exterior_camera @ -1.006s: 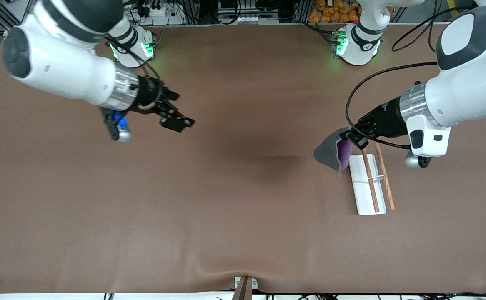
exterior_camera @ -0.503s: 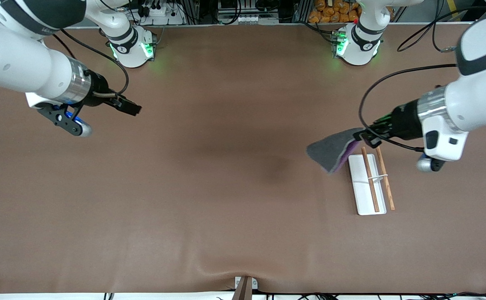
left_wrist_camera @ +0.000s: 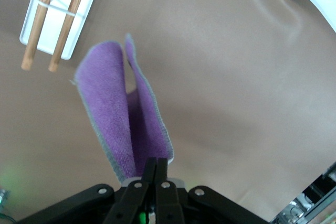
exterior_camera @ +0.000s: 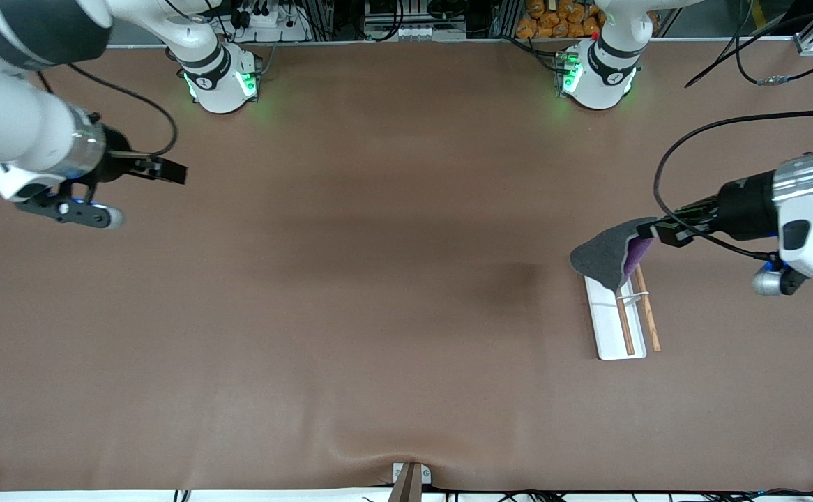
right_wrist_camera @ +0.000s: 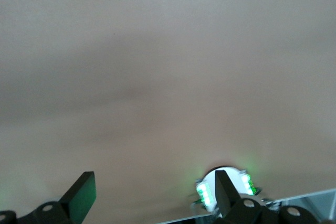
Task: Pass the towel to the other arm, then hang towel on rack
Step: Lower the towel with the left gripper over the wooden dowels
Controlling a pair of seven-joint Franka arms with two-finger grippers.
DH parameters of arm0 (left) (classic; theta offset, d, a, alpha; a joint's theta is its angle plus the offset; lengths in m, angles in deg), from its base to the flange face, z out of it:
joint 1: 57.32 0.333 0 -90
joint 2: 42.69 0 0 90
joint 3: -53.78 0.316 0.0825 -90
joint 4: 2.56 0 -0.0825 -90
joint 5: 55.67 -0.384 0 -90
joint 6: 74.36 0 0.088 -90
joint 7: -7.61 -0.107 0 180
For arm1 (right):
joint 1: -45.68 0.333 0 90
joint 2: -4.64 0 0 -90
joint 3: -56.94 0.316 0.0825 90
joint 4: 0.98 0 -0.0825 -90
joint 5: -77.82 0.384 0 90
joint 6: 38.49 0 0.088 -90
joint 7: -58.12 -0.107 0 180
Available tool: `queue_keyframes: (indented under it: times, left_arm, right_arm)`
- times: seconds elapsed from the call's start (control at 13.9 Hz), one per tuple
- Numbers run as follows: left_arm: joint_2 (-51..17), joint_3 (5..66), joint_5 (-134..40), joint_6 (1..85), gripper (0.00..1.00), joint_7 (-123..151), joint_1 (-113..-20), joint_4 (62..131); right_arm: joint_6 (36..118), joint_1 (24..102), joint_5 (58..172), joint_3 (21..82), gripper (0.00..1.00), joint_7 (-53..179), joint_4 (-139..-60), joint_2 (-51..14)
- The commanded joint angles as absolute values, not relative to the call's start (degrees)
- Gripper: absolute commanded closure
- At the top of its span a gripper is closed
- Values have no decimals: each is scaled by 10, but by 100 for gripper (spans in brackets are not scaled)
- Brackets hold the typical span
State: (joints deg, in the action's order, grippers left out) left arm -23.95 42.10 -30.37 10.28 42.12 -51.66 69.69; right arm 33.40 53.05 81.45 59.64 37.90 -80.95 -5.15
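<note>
- Left tool (exterior_camera: 659, 232) pinched on the towel (exterior_camera: 609, 256) — cloth hangs over the rack (exterior_camera: 619, 317), toward the left arm's end of the table (exterior_camera: 378, 314).
- Right tool (exterior_camera: 169, 171) spread wide, waiting over bare table at its own end.

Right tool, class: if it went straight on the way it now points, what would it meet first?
The table, as far as the pictures show. The open right tool points mostly down at the bare brown table; its height is unclear, so this is hedged.
</note>
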Motion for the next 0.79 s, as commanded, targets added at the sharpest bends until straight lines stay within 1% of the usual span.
queue_keyframes:
  times: [0.0,0.07,0.29,0.5,0.65,0.72]
  left_arm:
    - [-244,420,-292,94,100,359,-506,703]
    - [-244,417,-290,90,100,335,-493,703]
    - [-241,418,-282,73,100,292,-479,703]
    - [-227,419,-256,74,100,264,-478,703]
    - [-209,416,-233,87,100,249,-488,701]
    - [-203,415,-212,110,100,229,-493,701]
  right_arm:
    - [339,475,798,605,0,472,-832,-32]
    - [344,460,800,606,0,482,-847,-27]
    - [409,433,801,605,0,554,-910,18]
    - [425,415,797,605,0,611,-925,36]
    - [450,415,797,605,0,610,-962,67]
    - [461,415,797,605,0,610,-987,83]
